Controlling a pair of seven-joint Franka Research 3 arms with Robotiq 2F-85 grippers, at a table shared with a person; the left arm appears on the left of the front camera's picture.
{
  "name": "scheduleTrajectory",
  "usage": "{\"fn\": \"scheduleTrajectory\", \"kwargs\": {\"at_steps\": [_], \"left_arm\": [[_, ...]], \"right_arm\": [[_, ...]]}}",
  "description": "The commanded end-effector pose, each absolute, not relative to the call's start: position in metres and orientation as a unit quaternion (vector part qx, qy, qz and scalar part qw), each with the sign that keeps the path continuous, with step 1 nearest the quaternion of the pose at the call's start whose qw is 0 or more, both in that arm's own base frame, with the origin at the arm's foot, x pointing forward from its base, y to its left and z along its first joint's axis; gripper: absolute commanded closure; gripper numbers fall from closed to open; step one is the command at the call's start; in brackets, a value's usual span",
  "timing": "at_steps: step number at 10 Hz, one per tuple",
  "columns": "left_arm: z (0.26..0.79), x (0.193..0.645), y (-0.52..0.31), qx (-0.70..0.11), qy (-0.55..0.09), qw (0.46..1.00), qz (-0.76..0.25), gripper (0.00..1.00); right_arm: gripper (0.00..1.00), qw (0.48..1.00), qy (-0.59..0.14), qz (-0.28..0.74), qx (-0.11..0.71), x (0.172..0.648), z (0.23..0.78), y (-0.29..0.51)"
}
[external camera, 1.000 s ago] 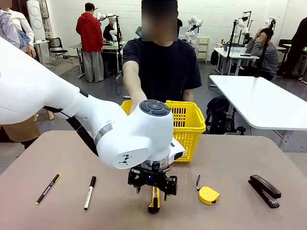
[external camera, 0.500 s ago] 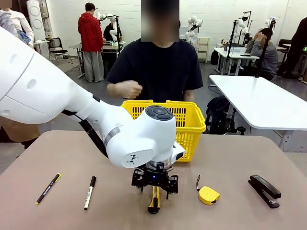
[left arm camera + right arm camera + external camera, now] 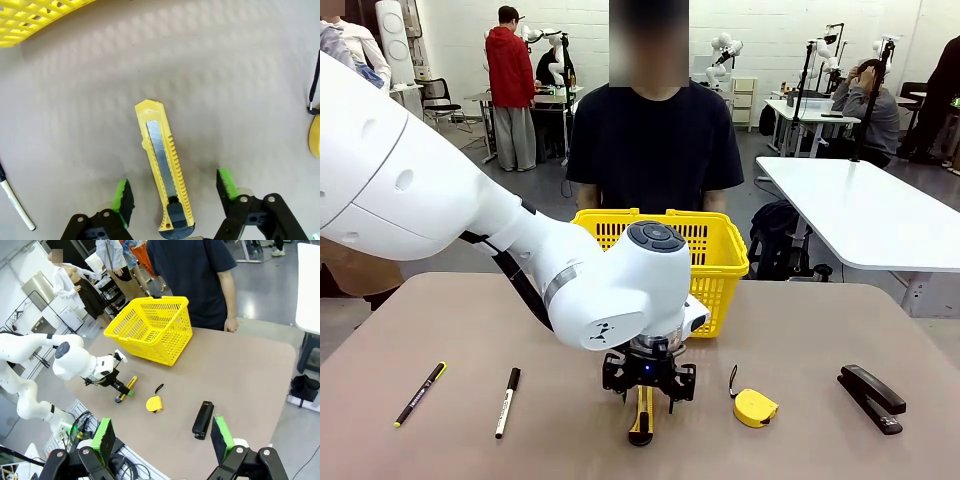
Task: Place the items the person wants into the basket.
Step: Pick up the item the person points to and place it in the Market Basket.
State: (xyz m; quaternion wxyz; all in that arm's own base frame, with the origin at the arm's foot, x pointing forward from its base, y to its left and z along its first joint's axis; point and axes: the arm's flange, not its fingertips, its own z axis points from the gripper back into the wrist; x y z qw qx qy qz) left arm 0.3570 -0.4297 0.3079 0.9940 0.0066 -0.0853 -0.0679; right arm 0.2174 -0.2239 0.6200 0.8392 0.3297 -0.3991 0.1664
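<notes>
The yellow-and-black utility knife (image 3: 641,422) (image 3: 165,165) lies flat on the table, blade end pointing away. My left gripper (image 3: 646,399) (image 3: 174,192) hangs low over its handle end, open, with one green pad on each side and neither touching it. The yellow tape measure (image 3: 755,407) (image 3: 153,403) and the black stapler (image 3: 870,397) (image 3: 202,419) lie to the right. The yellow basket (image 3: 712,250) (image 3: 150,327) stands at the far edge in front of the person (image 3: 655,140), whose arms hang down. My right gripper (image 3: 162,437) is open, high above the table's corner.
A black-and-yellow pen and a white marker with a black cap (image 3: 420,393) (image 3: 508,401) lie to the left of the knife. The marker shows at the wrist view's left edge. A white table (image 3: 860,210) stands beyond, at the right.
The person's outstretched hand has drawn back to the body and dropped to the side. My left gripper has shifted slightly right and lower over the knife.
</notes>
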Motion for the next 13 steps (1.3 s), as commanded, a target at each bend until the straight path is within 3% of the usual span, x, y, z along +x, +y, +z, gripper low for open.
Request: {"fn": "scheduleTrajectory", "kwargs": {"at_steps": [1, 3, 10, 11, 13], "left_arm": [[0.299, 0.356, -0.437, 0.008, -0.104, 0.993, -0.049, 0.44], [0.301, 0.356, -0.437, 0.004, -0.105, 0.993, -0.051, 1.00], [0.309, 0.357, -0.431, -0.006, -0.094, 0.994, -0.055, 1.00], [0.341, 0.357, -0.424, -0.044, -0.093, 0.993, -0.064, 0.91], [0.465, 0.334, -0.402, -0.082, -0.100, 0.977, -0.170, 0.91]], "right_arm": [[0.00, 0.831, -0.406, 0.172, 0.338, 0.219, 0.622, -0.223], [0.00, 0.831, -0.406, 0.172, 0.338, 0.219, 0.622, -0.223], [0.00, 0.831, -0.406, 0.172, 0.338, 0.219, 0.622, -0.223], [0.00, 0.831, -0.406, 0.172, 0.338, 0.219, 0.622, -0.223], [0.00, 0.831, -0.406, 0.172, 0.338, 0.219, 0.622, -0.223]]}}
